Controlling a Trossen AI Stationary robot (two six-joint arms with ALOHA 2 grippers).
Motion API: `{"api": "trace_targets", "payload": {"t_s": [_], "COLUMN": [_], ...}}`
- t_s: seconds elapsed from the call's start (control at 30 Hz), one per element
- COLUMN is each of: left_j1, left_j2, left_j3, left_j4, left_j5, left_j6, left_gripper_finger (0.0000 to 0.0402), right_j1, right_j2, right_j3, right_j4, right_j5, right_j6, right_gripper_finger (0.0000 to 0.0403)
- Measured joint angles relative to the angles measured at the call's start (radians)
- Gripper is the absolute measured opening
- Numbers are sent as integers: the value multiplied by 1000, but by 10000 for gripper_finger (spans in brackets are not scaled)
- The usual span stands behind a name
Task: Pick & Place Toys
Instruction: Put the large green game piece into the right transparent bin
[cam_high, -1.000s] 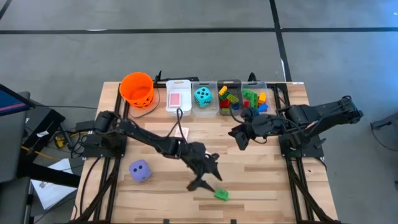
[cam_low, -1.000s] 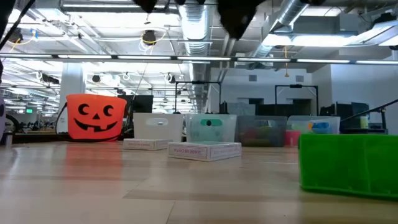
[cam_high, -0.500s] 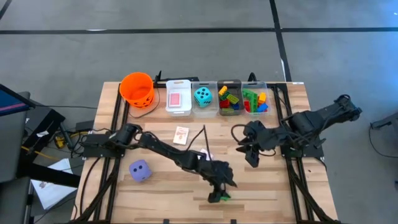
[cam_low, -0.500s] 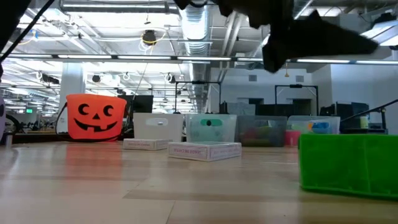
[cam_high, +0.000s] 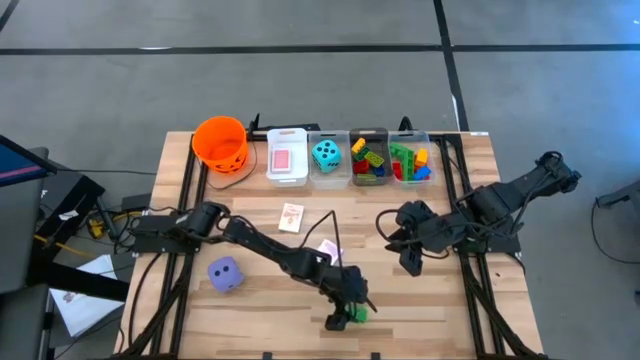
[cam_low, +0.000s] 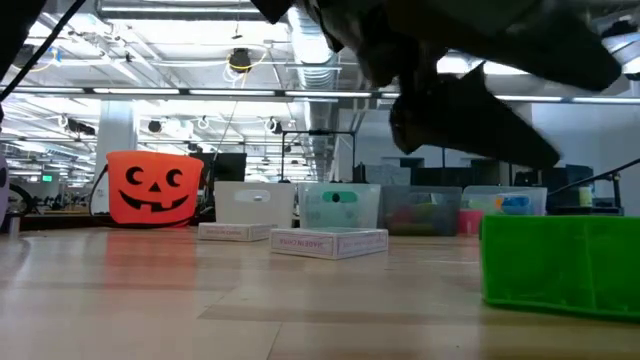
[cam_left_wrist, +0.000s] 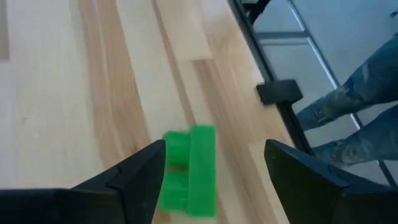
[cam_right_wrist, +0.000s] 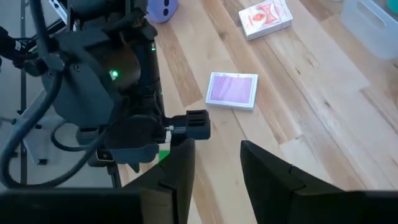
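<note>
A green brick (cam_high: 357, 313) lies flat on the table near its near edge; it is also large at the right of the low view (cam_low: 560, 262). My left gripper (cam_high: 344, 314) is above it, open, its fingers still a little way over the brick (cam_left_wrist: 189, 171). My right gripper (cam_high: 408, 260) hangs above the table right of centre, its fingers (cam_right_wrist: 180, 168) a little apart with nothing between them. A purple die (cam_high: 224, 273) sits at the left. A pink card (cam_high: 328, 250) and a card pack (cam_high: 291, 216) lie mid-table.
Along the far edge stand an orange pumpkin bucket (cam_high: 220, 142), a white bin with cards (cam_high: 286, 157), a bin with a teal die (cam_high: 326, 154) and two bins of bricks (cam_high: 369, 160) (cam_high: 410, 162). A person's legs (cam_left_wrist: 354, 106) show beyond the table's edge.
My left gripper has gone down and toward the table's near right, and its open fingers are now above the green brick, which has not moved. My right gripper has drifted toward the near edge, away from the bins.
</note>
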Motion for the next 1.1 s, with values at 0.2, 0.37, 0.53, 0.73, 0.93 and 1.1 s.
{"api": "trace_targets", "payload": {"t_s": [0.2, 0.37, 0.53, 0.73, 0.93, 1.1], "left_j1": [2, 1, -11, -19, -26, -28], "left_j2": [41, 74, 92, 83, 80, 80], "left_j3": [-2, -1, -7, -41, -61, -61], "left_j4": [5, 44, 31, 40, 44, 36], "left_j5": [0, 0, -2, -8, -17, -22], "left_j6": [1, -2, -3, -8, -9, -12], "left_gripper_finger": [279, 282, 282, 282, 258, 185], "right_j1": [0, 0, 0, 0, 0, 0], "right_j2": [0, 0, 1, 1, 1, 1], "right_j3": [0, 0, 0, 0, 0, 0], "right_j4": [-4, -16, -25, -27, -27, -27], "right_j5": [0, 0, 0, 0, 0, 0], "right_j6": [0, 1, 1, 1, 1, 13], "right_gripper_finger": [125, 125, 125, 125, 125, 125]}}
